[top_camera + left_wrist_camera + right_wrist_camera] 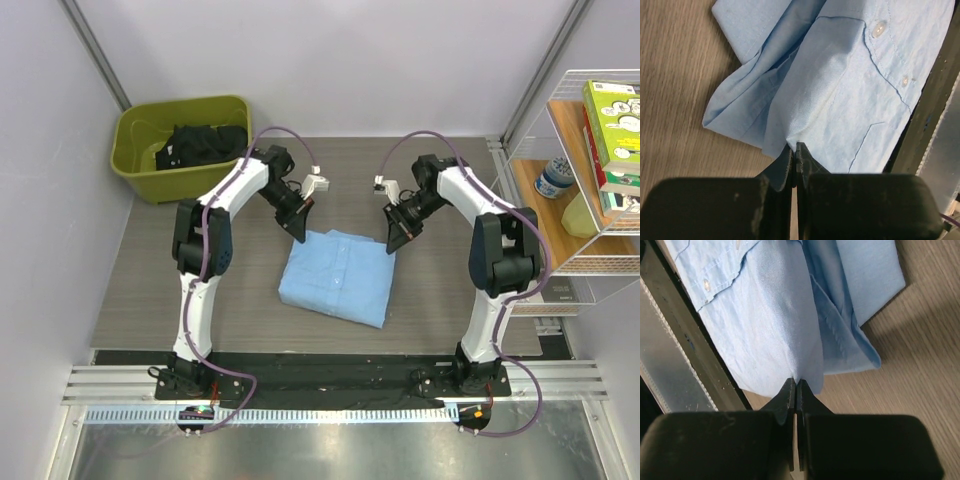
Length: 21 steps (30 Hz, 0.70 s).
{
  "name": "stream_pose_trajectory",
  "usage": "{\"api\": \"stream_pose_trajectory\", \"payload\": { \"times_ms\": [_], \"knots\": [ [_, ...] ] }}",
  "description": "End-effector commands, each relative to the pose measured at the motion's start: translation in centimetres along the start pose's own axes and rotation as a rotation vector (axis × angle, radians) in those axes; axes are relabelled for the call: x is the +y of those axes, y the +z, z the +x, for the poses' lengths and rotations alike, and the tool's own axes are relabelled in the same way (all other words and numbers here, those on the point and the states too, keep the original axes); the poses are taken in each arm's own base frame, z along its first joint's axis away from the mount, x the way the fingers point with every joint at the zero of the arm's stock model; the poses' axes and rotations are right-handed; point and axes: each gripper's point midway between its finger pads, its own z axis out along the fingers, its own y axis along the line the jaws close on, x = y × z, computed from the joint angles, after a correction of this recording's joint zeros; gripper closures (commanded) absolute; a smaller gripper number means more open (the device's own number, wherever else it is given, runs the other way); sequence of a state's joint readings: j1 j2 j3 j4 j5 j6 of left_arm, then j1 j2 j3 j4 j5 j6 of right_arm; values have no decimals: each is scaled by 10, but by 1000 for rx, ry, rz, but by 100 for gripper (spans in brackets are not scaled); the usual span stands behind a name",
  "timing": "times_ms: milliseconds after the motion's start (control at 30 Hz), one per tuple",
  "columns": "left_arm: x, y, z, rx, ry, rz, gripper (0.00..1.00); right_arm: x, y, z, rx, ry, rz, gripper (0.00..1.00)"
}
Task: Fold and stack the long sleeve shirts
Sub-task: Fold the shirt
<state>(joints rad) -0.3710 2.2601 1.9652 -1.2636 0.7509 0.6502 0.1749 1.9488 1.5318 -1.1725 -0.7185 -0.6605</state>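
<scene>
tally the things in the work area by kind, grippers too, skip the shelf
blue shirt: 1
green bin: 1
dark clothes pile in the bin: 1
grippers, left gripper and right gripper: 2
total: 5

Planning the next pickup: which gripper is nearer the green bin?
Left. The left gripper pinches the far-left corner of the blue shirt, not far from the green bin; the right gripper pinches the far-right corner, farther away.
</scene>
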Motion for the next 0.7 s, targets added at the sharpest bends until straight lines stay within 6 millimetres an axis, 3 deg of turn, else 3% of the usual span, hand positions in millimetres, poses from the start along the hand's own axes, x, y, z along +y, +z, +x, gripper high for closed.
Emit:
{"api": "stream_pose_trajectory", "payload": {
  "times_ms": [0, 133, 267, 367, 500, 667],
  "knots": [
    [-14, -26, -35, -104, 48, -34, 100, -2, -21, 1, -2, -32, 56, 99],
    [6, -15, -37, -94, -6, -67, 100, -34, -14, 7, 24, -4, 86, 99],
    [30, -1, -36, -89, -42, -105, 100, -65, -7, -8, 7, 8, 145, 99],
    [47, 8, -21, -54, -81, -147, 100, -81, -2, -20, -17, 41, 164, 99],
    [70, 8, -13, -65, -120, -202, 100, -84, 1, -35, -67, 66, 157, 99],
    [78, 11, -4, -60, -151, -208, 100, -82, 2, -41, -84, 89, 157, 99]
  ]
}}
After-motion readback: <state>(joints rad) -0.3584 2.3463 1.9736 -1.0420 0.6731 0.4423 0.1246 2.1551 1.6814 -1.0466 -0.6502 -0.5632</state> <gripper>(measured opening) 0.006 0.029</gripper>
